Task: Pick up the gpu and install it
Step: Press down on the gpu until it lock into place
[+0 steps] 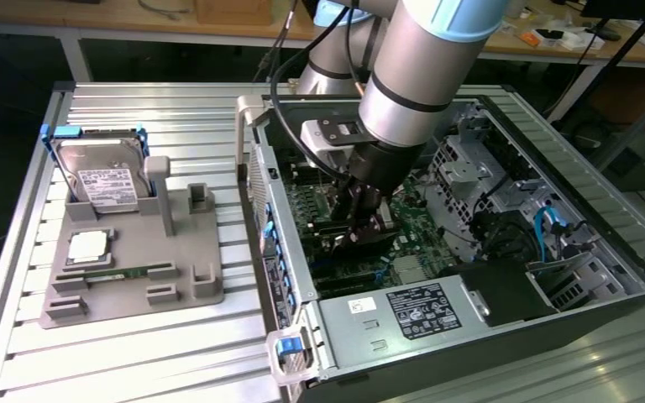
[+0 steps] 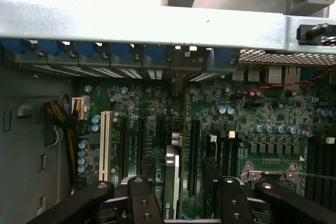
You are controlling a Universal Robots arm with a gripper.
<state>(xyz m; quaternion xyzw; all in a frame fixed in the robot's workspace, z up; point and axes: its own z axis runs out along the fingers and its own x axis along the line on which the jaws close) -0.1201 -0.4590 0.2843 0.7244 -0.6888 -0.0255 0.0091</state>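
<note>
Table (image 1: pixel 132 353): ribbed aluminium slats, carries the PC case and the grey tray.
PC case (image 1: pixel 591 327): black tower on its side, side panel off, motherboard facing up; takes the exterior view's right half of the table.
Arm (image 1: pixel 423 75): silver w/ blue-ringed joints, comes down from above into the open case.
Motherboard (image 2: pixel 273 114): green, dense w/ capacitors; white slot toward the case wall, several black slots beside it.
Power supply (image 1: pixel 412 315): silver box w/ black label, at the case's near end in the exterior view.
Grey tray (image 1: pixel 132 290): moulded parts holder on the table, at the exterior view's left of the case, apart from it.
Hard drive (image 1: pixel 104 176): silver, white label, stands tilted in the tray's far slot.
Gripper (image 2: pixel 178 203): black fingers (image 2: pixel 142 198) stand fairly wide, one each side of the card; inside the case, low over the board.
gpu (image 2: pixel 172 182): thin black card seen edge-on, upright between the fingers, over the black slots mid-board; its far end points at the rear slot openings. Can't tell if seated in a slot.
CPU (image 1: pixel 87 245): silver square chip, flat on the tray below the drive.
RAM stick (image 1: pixel 110 273): narrow green strip, lies on the tray just below the CPU.
</note>
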